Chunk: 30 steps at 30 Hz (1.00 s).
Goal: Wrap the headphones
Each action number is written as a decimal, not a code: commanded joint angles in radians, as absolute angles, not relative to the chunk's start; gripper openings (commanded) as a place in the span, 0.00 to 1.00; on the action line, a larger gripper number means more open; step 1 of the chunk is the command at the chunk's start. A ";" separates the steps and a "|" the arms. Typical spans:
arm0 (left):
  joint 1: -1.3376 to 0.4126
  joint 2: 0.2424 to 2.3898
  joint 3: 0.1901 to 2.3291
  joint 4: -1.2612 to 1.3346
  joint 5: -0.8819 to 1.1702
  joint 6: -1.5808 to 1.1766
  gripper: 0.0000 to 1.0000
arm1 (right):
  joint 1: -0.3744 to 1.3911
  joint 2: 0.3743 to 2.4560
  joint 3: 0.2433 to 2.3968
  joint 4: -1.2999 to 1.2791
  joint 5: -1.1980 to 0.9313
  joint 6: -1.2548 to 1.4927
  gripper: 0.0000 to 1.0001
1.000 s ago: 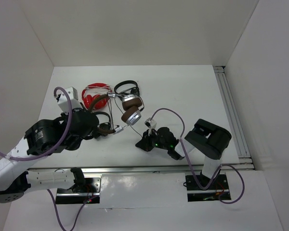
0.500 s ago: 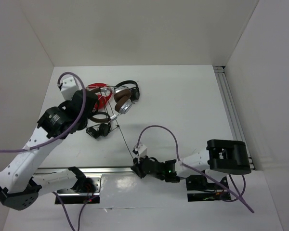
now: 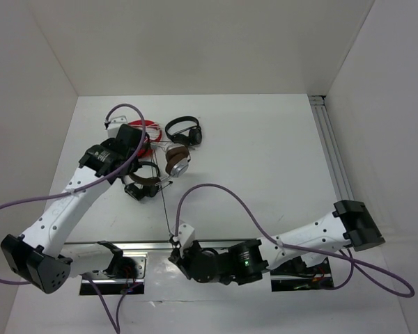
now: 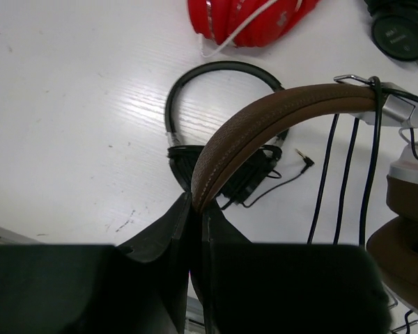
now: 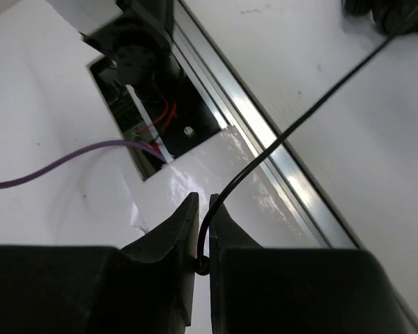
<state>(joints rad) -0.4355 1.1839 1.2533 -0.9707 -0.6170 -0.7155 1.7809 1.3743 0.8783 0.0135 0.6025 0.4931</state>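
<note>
The left gripper [image 4: 197, 203] is pressed together on the brown band [image 4: 265, 115] of the headphones [image 3: 175, 158], pinching its lower left end at the bottom of the wrist view. From there the band arches up and to the right, held off the worktop [image 4: 76, 104]. It ends in a silver metal yoke, with the silver cup [image 4: 412, 170] and its brown pad at the right edge of the frame. Three dark strands of cable [image 5: 285, 136] run down from the yoke end.

A black pair [image 4: 247, 174] lies flat on the worktop under the arch. The red pair [image 4: 251, 17] is at the top edge, and a second black pair [image 4: 400, 28] is in the upper right corner.

In the top view the headphones sit in the upper left-centre of the frame, just right of the red pair. The cable drops from them as a thin straight line to the lower centre.

There the right gripper [image 5: 202, 203] has its fingers nearly closed, nipping the cable between them. In its wrist view the cable rises from the fingers and runs taut to the upper right corner, crossing the metal rail [image 5: 299, 188] at the worktop's near edge.
</note>
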 commanded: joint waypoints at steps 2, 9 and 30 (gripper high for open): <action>-0.489 1.213 1.247 -0.867 -0.571 -0.674 0.00 | 1.763 1.342 1.026 -0.116 0.530 0.379 0.00; -0.597 1.292 1.213 -0.882 -0.561 -0.625 0.00 | 1.664 1.342 1.184 -0.242 0.439 0.240 0.00; -1.015 1.186 1.075 -0.821 -0.308 -0.350 0.00 | 1.295 1.146 1.250 -0.623 0.579 -0.008 0.00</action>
<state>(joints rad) -0.9802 1.1946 1.0748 -0.8478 -0.3420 -0.3653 1.3346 1.1938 1.2587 -0.6277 0.4583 0.0051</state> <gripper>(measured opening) 0.201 0.136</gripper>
